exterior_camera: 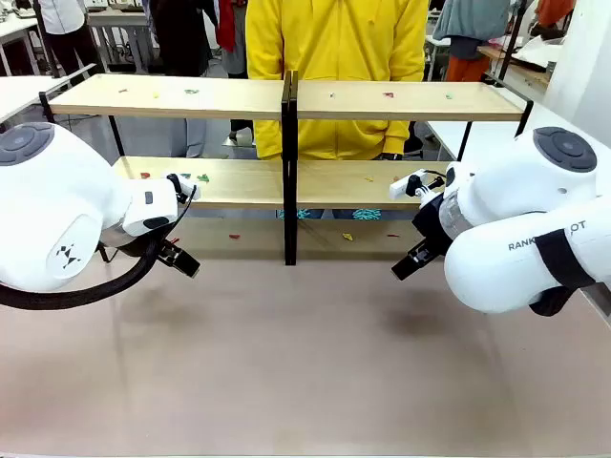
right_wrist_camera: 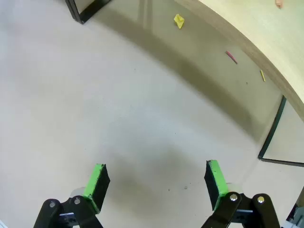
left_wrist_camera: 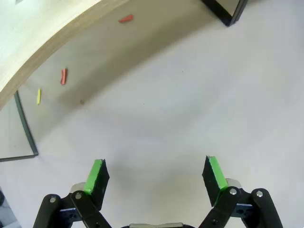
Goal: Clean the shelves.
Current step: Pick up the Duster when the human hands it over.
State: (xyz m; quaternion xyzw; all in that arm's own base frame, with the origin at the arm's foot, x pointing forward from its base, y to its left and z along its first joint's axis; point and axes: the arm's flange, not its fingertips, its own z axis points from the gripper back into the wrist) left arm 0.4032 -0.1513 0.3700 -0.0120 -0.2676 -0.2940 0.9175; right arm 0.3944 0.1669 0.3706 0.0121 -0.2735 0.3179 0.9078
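Your table [exterior_camera: 305,382] holds the shelves [exterior_camera: 239,181], littered with coloured scraps [exterior_camera: 202,177]; left fingers [left_wrist_camera: 97,176] and right fingers [right_wrist_camera: 214,179] spread apart, empty.

Person in yellow [exterior_camera: 336,67] stands across the beige table [exterior_camera: 286,372] — coloured scraps [exterior_camera: 347,237] on it.

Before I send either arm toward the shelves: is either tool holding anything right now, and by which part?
Nothing is held. The left tool and the right tool both stand open over the table, with nothing between their fingers.
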